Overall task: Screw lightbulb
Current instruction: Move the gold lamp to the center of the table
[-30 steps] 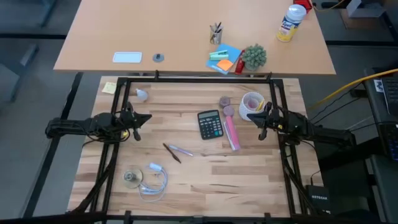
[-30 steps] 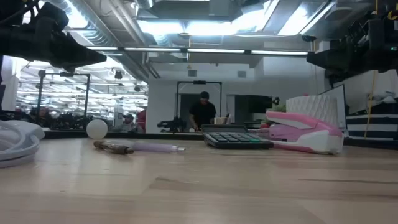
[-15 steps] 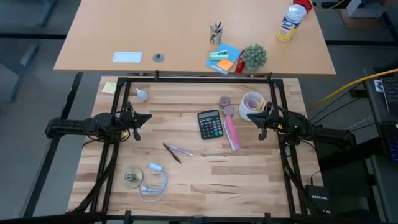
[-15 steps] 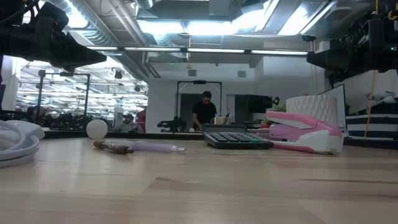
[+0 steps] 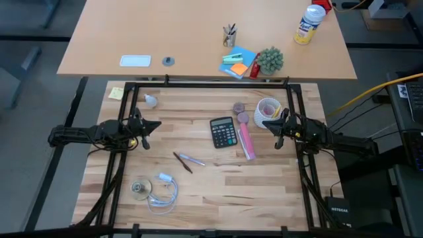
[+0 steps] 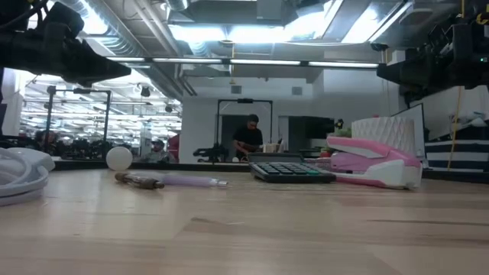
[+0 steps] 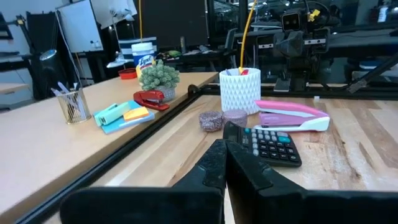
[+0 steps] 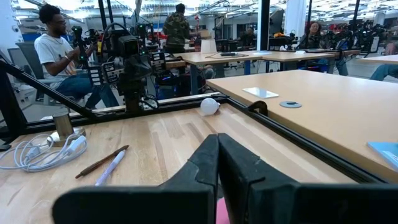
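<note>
Your small frosted-white lightbulb [image 5: 151, 101] lies loose on the pale wooden counter [image 5: 218, 192], well away from the black calculator [image 5: 223, 132], beyond the left pincer [image 5: 157, 125]. Both pincers, left and right [image 5: 269, 122], hang pressed together and carry nothing. The round lightbulb could roll off if you nudge it; the white-corded metal socket [image 5: 165, 178] may slide when you twist.

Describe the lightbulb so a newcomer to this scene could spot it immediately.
On the wooden table, look to the far left corner, beyond the left pincer. The lightbulb lies alone there: small, round and frosted white, unlike the white-corded metal socket at the near edge.
</note>
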